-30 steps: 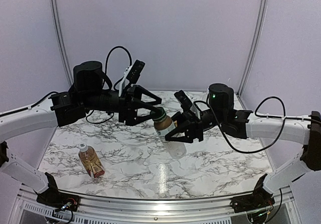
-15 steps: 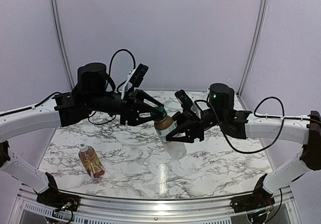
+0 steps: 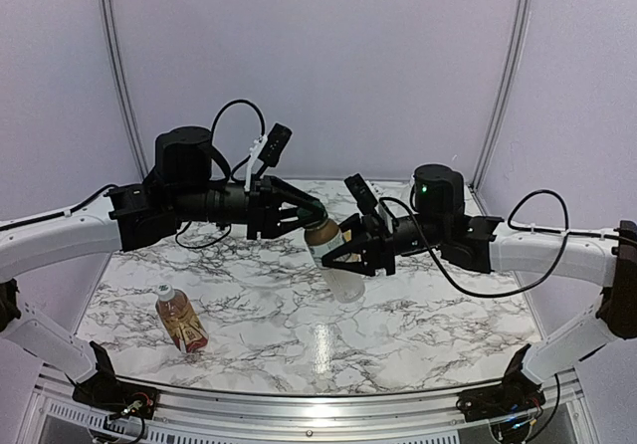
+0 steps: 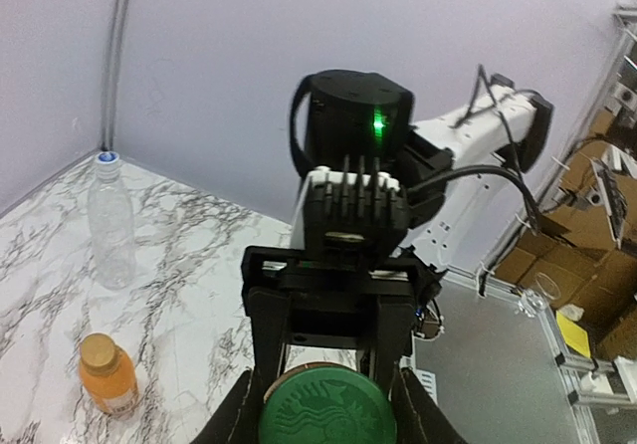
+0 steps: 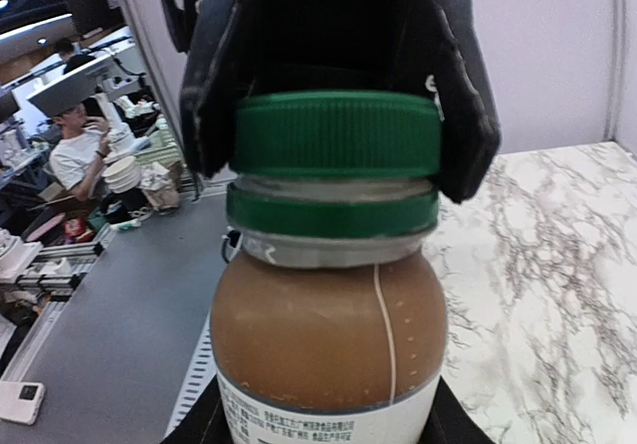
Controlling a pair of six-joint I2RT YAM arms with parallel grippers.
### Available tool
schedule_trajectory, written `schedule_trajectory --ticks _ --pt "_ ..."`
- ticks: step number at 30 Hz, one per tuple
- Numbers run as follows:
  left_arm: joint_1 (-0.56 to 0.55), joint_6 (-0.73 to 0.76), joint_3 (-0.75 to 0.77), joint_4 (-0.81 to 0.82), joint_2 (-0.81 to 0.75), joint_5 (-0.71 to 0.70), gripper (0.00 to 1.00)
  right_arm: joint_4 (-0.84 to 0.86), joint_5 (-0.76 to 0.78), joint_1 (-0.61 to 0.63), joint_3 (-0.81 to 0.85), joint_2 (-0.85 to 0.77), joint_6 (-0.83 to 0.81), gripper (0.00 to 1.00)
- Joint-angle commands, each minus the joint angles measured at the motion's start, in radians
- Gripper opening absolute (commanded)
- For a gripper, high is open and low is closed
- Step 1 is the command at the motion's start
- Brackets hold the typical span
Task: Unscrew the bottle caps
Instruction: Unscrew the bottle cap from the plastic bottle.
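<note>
Green cap (image 5: pixel 336 133) pinched by left gripper (image 3: pixel 313 215), brown bottle (image 5: pixel 323 325) clamped in right gripper (image 3: pixel 344 256); tea bottle (image 3: pixel 181 321) lies apart.

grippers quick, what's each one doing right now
left gripper: jaws closed on the dark green cap
right gripper: jaws closed around the brown bottle, holding it

I get soft, even light, a glare streak on the marble table (image 3: pixel 320 352), and the dark green cap (image 4: pixel 326 414) slightly blurred close-up.

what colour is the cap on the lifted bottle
Dark green cap, clearest in the right wrist view.
</note>
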Motion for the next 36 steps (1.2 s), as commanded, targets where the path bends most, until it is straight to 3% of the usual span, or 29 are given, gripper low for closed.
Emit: schedule_trajectory --ticks 1,7,10,14,19,36 --pt "-0.015 -0.15 0.017 0.011 0.009 -0.284 0.08 -0.103 0.309 -0.008 0.043 -0.015 -0.062 0.21" --pt "-0.051 -0.35 0.06 -0.081 0.003 -0.62 0.13 -0.106 0.525 0.0 0.038 -0.031 -0.072 0.21" --pt "-0.055 -0.398 0.065 -0.096 0.007 -0.66 0.18 -0.095 0.542 0.001 0.032 -0.034 -0.072 0.21" --pt "-0.055 -0.371 0.076 -0.083 0.023 -0.609 0.25 -0.075 0.472 0.002 0.022 -0.033 -0.072 0.21" --pt "-0.051 -0.309 0.087 -0.044 0.048 -0.449 0.35 -0.048 0.302 0.002 0.017 -0.02 -0.096 0.21" --pt "-0.023 -0.134 0.037 0.016 -0.023 -0.194 0.85 0.091 -0.018 -0.011 -0.004 0.013 -0.01 0.2"
